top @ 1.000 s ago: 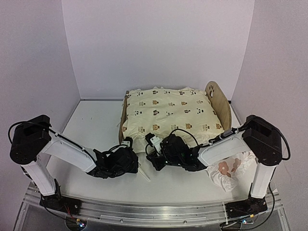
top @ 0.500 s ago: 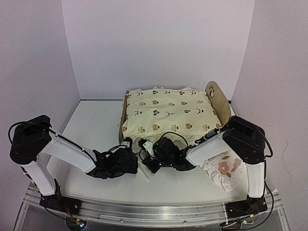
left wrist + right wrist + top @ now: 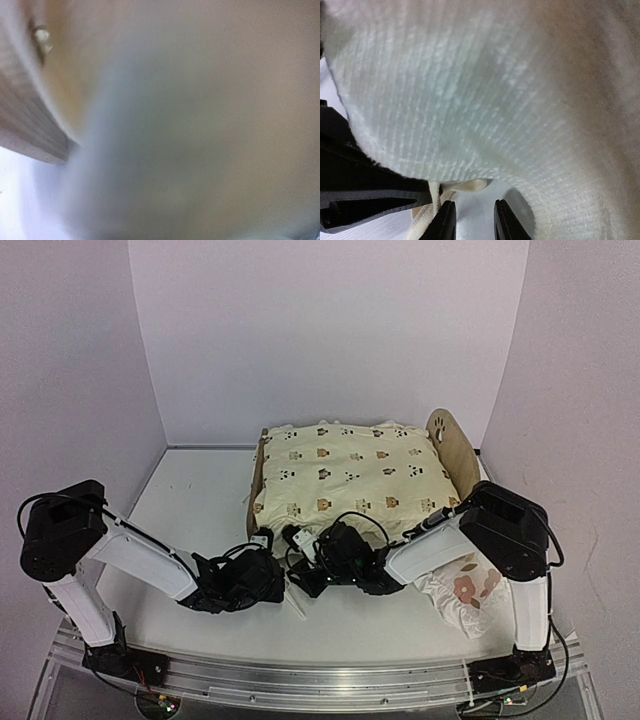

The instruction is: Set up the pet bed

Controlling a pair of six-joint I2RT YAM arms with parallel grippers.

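The pet bed (image 3: 452, 450) stood toward the back of the table (image 3: 190, 500), headboard to the right, with a cream cushion (image 3: 350, 472) lying on it. At its near edge the left gripper (image 3: 268, 568) was pressed together. The right gripper (image 3: 475, 220) was slightly parted and pinched nothing, just beside a tie string (image 3: 427, 214). A flowered pillow (image 3: 468, 592) lay near the table's right side.

Pet bed (image 3: 447, 445): base hidden under cream cushion (image 3: 350, 472); near rail covered by cushion overhang and both arms.
Left wrist view: nearly all blur. 1 strip of wood grain (image 3: 30, 130) at left; own fingers not made out.
Right wrist view: cloth fills top and right of frame. Right gripper (image 3: 474, 220) cut off by bottom edge, only 2 tips showing.
Flowered pillow (image 3: 468, 592): partly behind right arm (image 3: 440, 545).
Left gripper (image 3: 278, 576): tips too small to read from above.
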